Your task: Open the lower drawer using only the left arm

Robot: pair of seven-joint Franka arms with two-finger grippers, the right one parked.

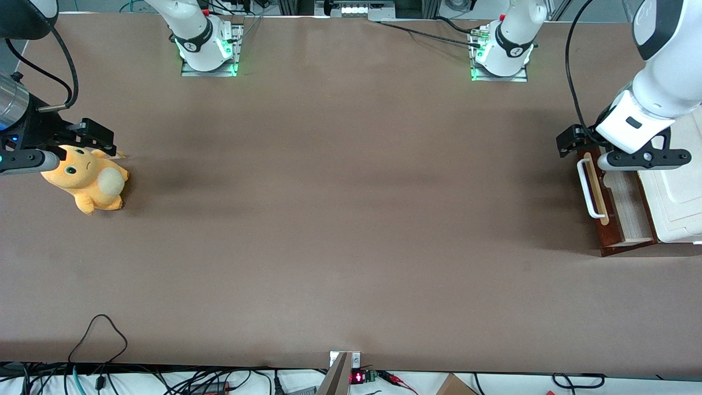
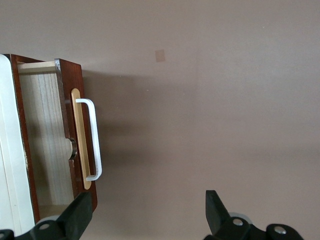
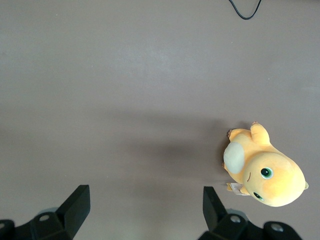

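Already pulled partway out, lower drawer [image 2: 62, 145] sits at the working arm's end of the counter [image 1: 340, 219]; left arm's claw [image 2: 145, 215] hangs spread wide, empty, well above and away from its handle [image 2: 94, 140], whose long axis crosses the pull direction.

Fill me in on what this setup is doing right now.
The left arm is working on the lower drawer at its end of the table. The drawer is already pulled partly out, its pale wood interior showing. The gripper is open and holds nothing, hovering high above the table, well clear of the white handle, not touching it. An orange plush toy lies toward the parked arm's end.
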